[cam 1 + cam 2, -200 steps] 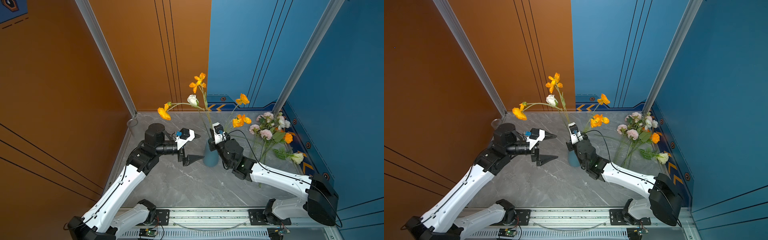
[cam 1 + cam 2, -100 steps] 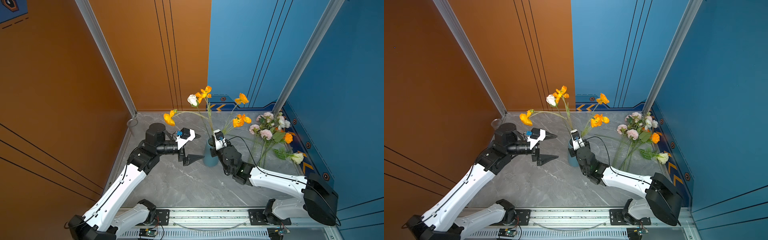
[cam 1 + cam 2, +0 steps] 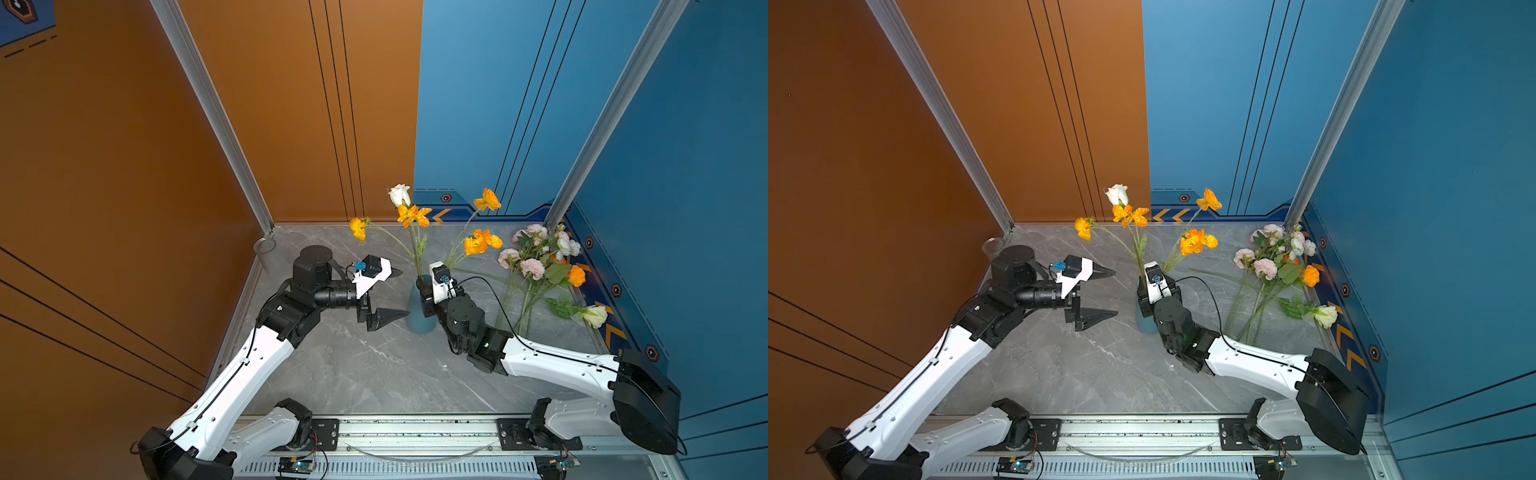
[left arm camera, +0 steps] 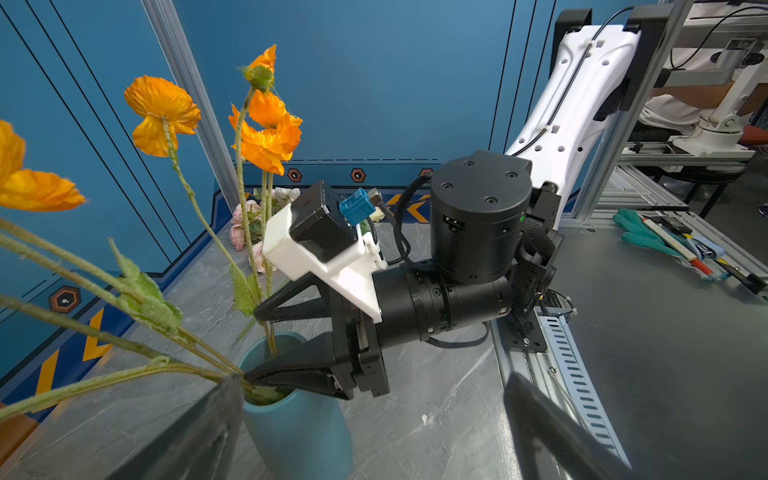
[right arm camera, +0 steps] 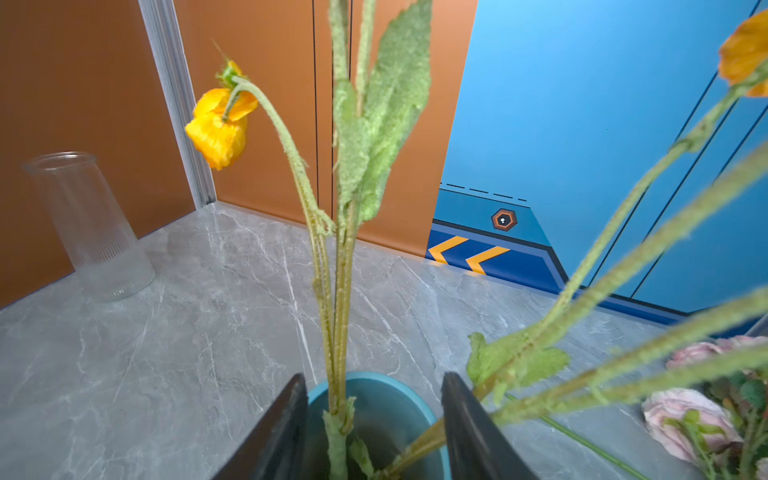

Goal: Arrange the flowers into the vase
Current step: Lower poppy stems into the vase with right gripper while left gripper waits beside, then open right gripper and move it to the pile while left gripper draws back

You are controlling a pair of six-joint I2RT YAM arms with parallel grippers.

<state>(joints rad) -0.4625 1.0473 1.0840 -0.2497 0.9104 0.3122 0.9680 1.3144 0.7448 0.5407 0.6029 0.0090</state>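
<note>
Right gripper has just let go. Its jaws were clamped a second ago and now stand parted either side of the blue vase mouth. In the right wrist view the upright stems stand free between the jaws and touch neither.

The tall orange flower has sunk lower since then and now sits just under the white bud. Its stem looks dropped home in the vase. Several flowers are in: orange ones plus the white bud, fanning out both ways.

Left gripper hangs wide open just beside the vase, holding nothing, unchanged.

The loose bunch of pink, white and one orange lies on the counter well to the right, not yet arranged. A clear glass vase stands empty in the far corner.

Judgement: this insertion is done and the task is partway. The right arm needs to back off without snagging stems, then fetch from the bunch.
</note>
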